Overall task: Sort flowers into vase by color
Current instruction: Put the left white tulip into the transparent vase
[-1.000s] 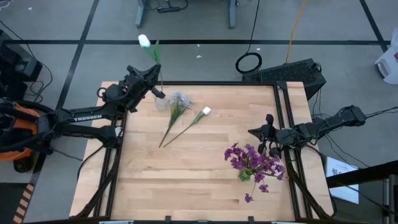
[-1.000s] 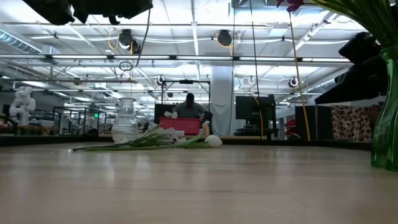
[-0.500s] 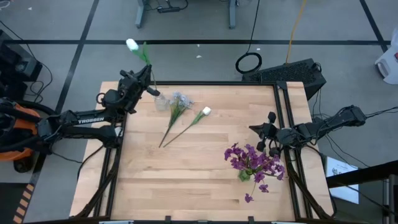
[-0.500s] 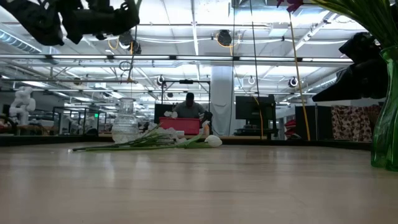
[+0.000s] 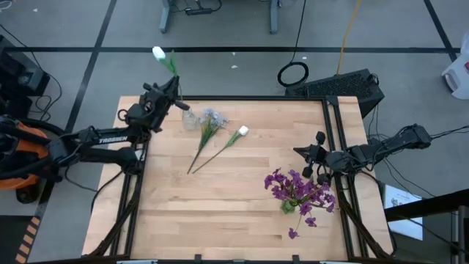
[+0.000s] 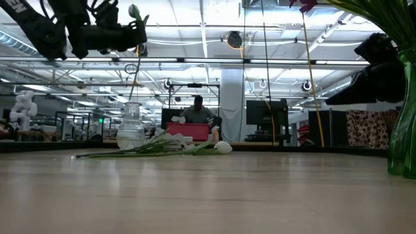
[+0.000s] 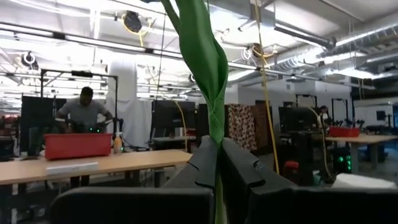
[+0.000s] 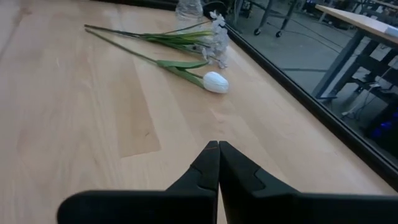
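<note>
My left gripper (image 5: 174, 99) is shut on a white tulip (image 5: 158, 53) above the table's far left corner, close by the clear glass vase (image 5: 190, 119), which also shows in the low view (image 6: 130, 127). A second white tulip (image 5: 242, 131) and a grey-blue cluster stem (image 5: 213, 117) lie flat on the wood, side by side. Purple flowers (image 5: 297, 192) stand in a green vase near the right edge. My right gripper (image 5: 299, 154) is shut and empty just beyond the purple flowers, above the table. My left gripper pinches the tulip's green stalk, where a leaf wraps it (image 7: 216, 134), between its two fingers. The fingers are about level, point toward the table's far side and lie across the stalk. The tulip is lifted clear, nearly upright, its bud above the fingers.
Black rails frame the table top (image 5: 242, 220). A keyboard-like black object (image 5: 344, 86) sits beyond the far right corner. In the room behind, a person (image 6: 197, 112) stands at a red bin.
My left gripper has come down and gone a little toward the table's left edge, still shut on the tulip. The tulip has moved with it, its bud now farther left. My right gripper has kept still.
</note>
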